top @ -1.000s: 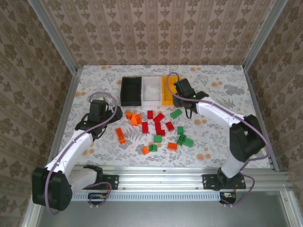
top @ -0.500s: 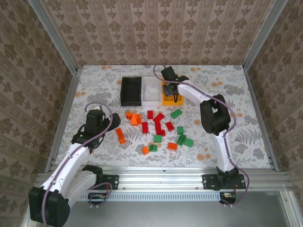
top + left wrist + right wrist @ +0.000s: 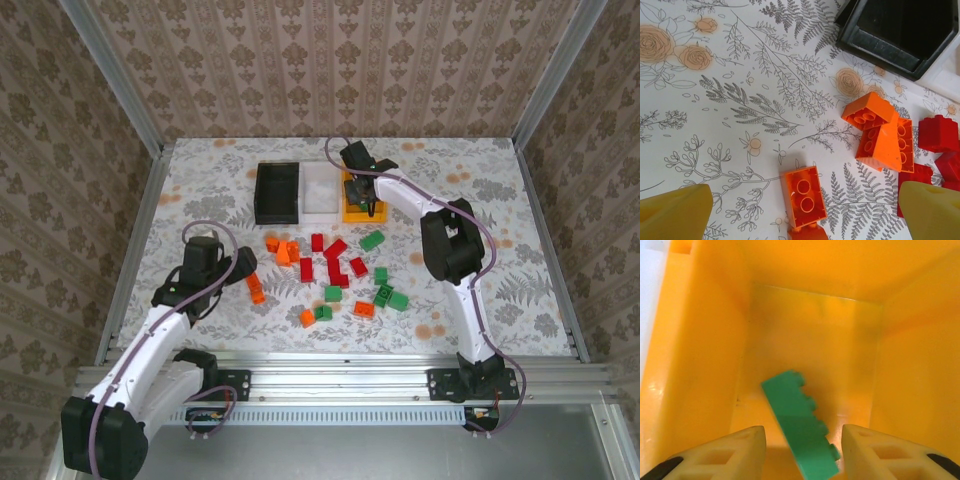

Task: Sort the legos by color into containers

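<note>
Red, orange, green legos (image 3: 335,268) scattered, black bin (image 3: 260,195), white bin (image 3: 320,188), yellow bin (image 3: 350,212) abreast, green brick (image 3: 800,435) tilted inside the last

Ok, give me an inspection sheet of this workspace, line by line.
Surface: flower-patterned table, flat.
Job's things: black bin, white bin and yellow bin in a row at the far side. Orange, red and green bricks lie scattered nearer. One green brick sits tilted inside the yellow bin.
Clutter: nothing seen.
Pincers: left pincer open above an orange brick. Right pincer open inside the yellow bin, fingers either side of the green brick.
Cables: purple cables loop at each wrist.
Surroundings: patterned walls, metal frame.
</note>
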Robot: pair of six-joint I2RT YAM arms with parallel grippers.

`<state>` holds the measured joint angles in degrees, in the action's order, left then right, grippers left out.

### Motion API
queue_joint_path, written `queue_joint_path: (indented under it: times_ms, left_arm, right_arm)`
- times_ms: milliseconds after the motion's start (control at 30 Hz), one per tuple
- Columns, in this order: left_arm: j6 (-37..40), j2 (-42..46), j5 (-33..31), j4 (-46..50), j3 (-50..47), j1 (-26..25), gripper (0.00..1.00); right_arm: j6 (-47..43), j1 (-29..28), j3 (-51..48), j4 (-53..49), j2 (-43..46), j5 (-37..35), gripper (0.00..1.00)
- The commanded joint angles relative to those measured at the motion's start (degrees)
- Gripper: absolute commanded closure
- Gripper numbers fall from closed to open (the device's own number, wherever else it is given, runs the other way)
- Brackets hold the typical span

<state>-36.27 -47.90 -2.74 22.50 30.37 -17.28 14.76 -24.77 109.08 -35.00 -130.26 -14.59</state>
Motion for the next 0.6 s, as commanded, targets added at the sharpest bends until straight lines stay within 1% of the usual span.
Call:
queue_joint_path:
  times_ms: [0,133,267,300,367,400,433,467,567]
  left_arm:
    - [-1.41,0.17,1.45,2.33,0.13,-0.39,0.03]
    - [-2.16,-2.78,1.86,2.20,-0.13,-1.23,0.08]
    - [-2.49,-12.75,0.21,2.77,1.86,-5.13,0.11]
    - [-2.61,-15.87,-0.06,2.20,2.66,-6.17,0.13]
    - [-3.49,-21.88,-0.54,2.33,4.65,-8.08,0.23]
    - [-4.05,-24.64,-1.43,2.93,5.53,-8.47,0.25]
    - [-4.67,-27.03,-2.42,3.14,6.31,-10.78,0.25]
    - [-4.83,-28.45,-2.97,2.65,6.81,-11.36,0.26]
    - [-5.68,-29.69,-5.58,0.31,7.52,-12.51,0.27]
  right_arm:
    - [0.27,0.34,1.21,-2.18,3.48,0.23,0.54]
    - [0.91,0.12,-4.41,-0.16,10.63,1.79,0.54]
    - [2.54,-0.27,-18.95,6.24,23.55,2.77,0.52]
    - [2.92,-0.27,-22.36,7.93,26.46,2.80,0.50]
    - [3.62,-0.27,-28.74,9.60,30.72,2.57,0.49]
    - [3.81,-0.27,-31.64,10.29,32.48,2.57,0.49]
    - [3.85,-0.27,-34.13,10.97,33.97,2.68,0.49]
    - [3.78,-0.27,-35.98,11.54,34.99,2.70,0.49]
    - [3.25,-0.27,-39.85,12.78,37.20,2.92,0.48]
